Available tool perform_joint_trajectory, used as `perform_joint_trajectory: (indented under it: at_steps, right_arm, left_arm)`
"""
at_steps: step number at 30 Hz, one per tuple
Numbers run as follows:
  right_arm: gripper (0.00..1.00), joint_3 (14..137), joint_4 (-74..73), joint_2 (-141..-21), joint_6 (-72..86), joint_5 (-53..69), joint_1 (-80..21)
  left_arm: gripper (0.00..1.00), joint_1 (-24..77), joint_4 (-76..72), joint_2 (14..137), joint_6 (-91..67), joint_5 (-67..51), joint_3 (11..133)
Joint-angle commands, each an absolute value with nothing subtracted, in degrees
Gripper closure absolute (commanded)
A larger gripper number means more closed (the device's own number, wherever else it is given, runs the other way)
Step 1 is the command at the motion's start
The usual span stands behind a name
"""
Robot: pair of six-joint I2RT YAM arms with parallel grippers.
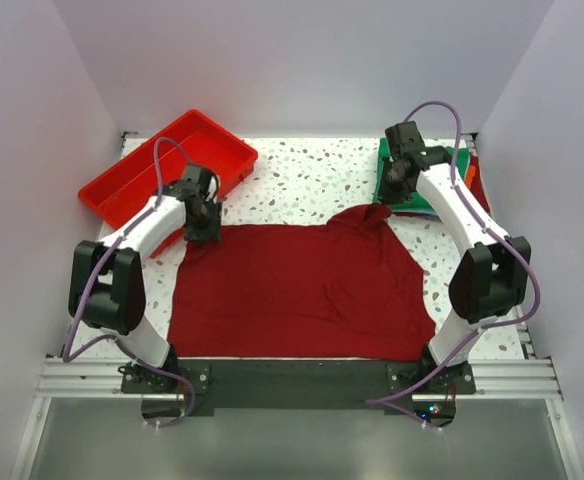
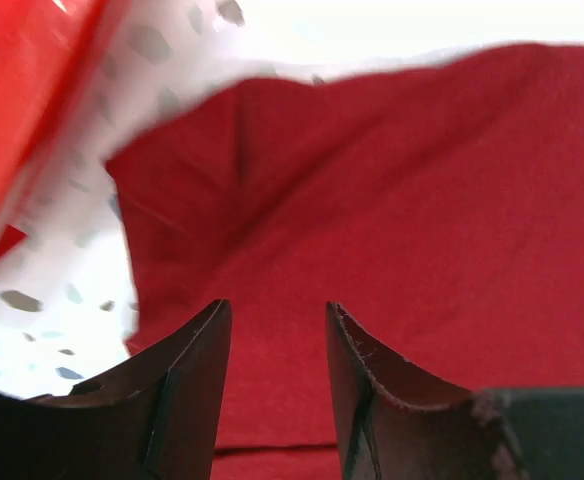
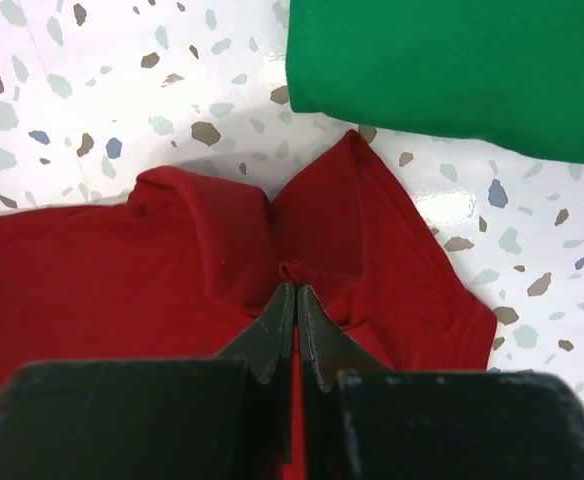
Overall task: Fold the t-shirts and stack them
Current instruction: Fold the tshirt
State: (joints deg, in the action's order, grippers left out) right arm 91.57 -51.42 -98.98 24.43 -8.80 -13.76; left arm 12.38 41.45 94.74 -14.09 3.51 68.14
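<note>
The maroon t-shirt [image 1: 302, 280] lies spread on the middle of the bench [image 1: 312, 175]. The right end effector [image 3: 297, 300] is clamped on its far right corner, near the green t-shirt [image 3: 452, 70]. The left end effector [image 2: 277, 312] stands apart above its far left corner.

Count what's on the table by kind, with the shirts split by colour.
maroon t-shirt: 1, spread out
green t-shirt: 1, folded
orange t-shirt: 1, only an edge shows
red t-shirt: 1, only an edge shows
red tray: 1
Total: 5 (4 shirts, 1 tray)
</note>
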Motion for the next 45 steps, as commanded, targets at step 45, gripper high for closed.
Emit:
perform_joint_trajectory:
  at_steps: [45]
  right_arm:
    - [1.0,80.2,-57.3,-80.6,27.9,-11.6,-12.2]
  left_arm:
    - [0.51,15.8,31.3,94.0,-22.9,13.2,63.7]
